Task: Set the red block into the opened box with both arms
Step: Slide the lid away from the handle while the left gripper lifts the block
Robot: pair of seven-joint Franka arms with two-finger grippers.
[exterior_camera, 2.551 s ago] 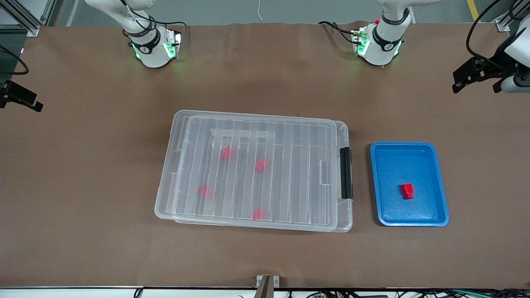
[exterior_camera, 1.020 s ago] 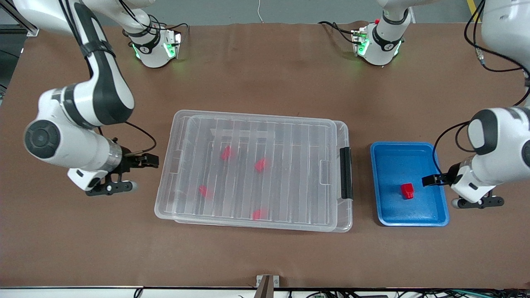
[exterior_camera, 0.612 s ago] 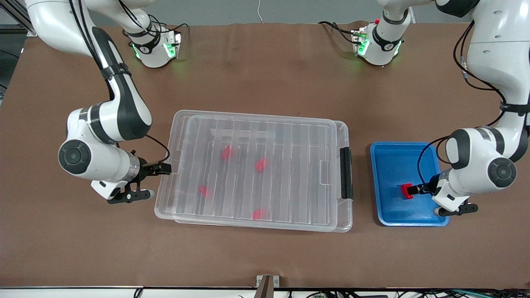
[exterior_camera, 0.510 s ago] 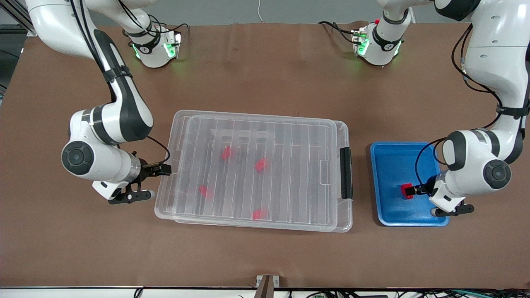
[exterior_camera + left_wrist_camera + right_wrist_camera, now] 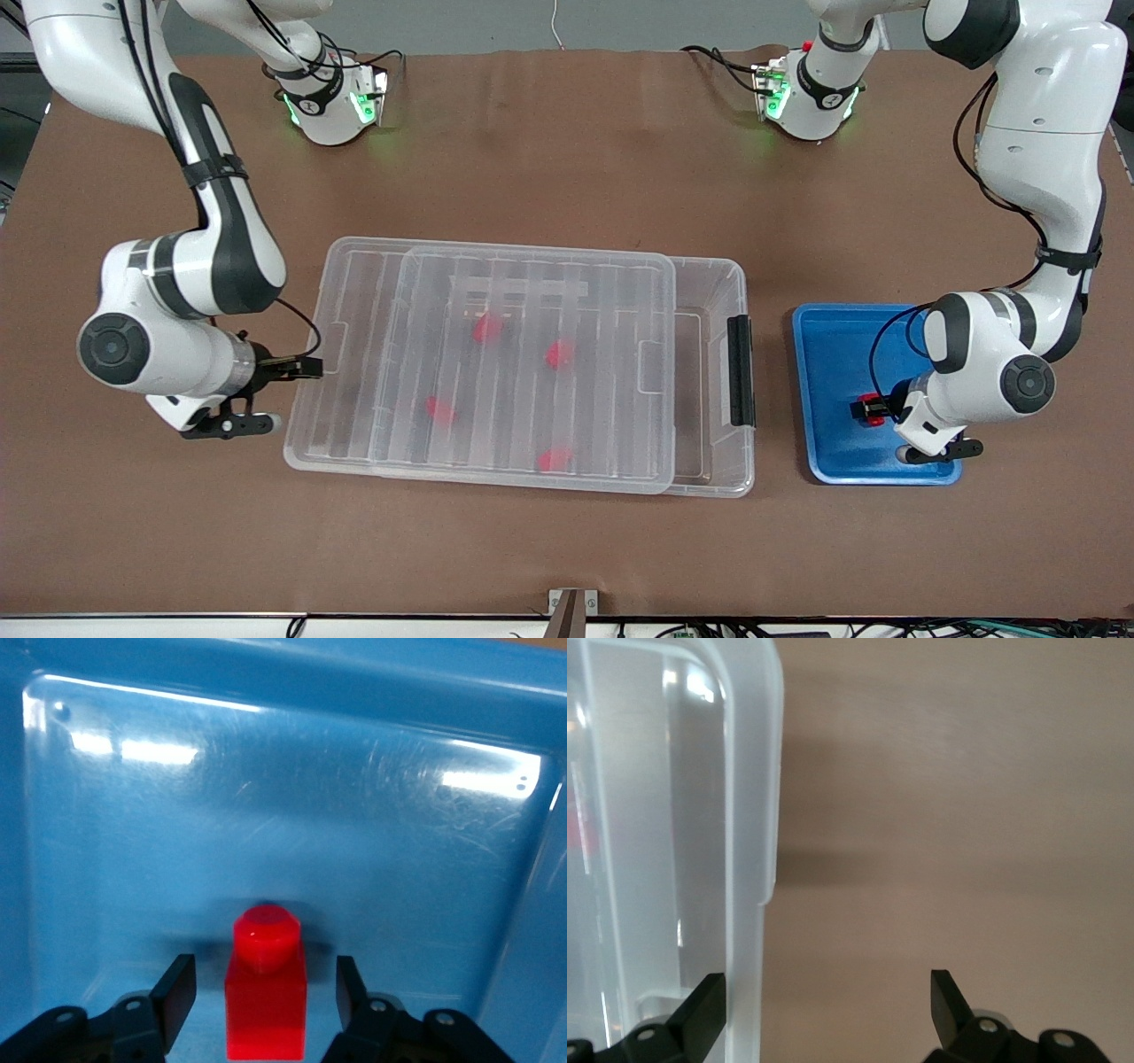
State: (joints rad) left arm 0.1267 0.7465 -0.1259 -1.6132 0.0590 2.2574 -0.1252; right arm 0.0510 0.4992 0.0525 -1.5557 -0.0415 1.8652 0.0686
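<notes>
A brown table (image 5: pixel 567 159) carries the box (image 5: pixel 709 372), a clear bin near its middle. Beside the box, toward the left arm's end, lies a blue tray (image 5: pixel 833 354). Both arm bases seem to be mounted along the table edge farthest from the front camera.

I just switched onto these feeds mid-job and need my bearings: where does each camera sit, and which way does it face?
Front view: high across the table, facing both arm bases; shows both arms, the box, its lid and the blue tray.
Left wrist view: on the left arm, looking down into the tray; left claw straddles the red block.
Right wrist view: on the right arm, facing the lid's edge; right claw open.
Shared: block, left claw, right claw appear in front view too.
</notes>
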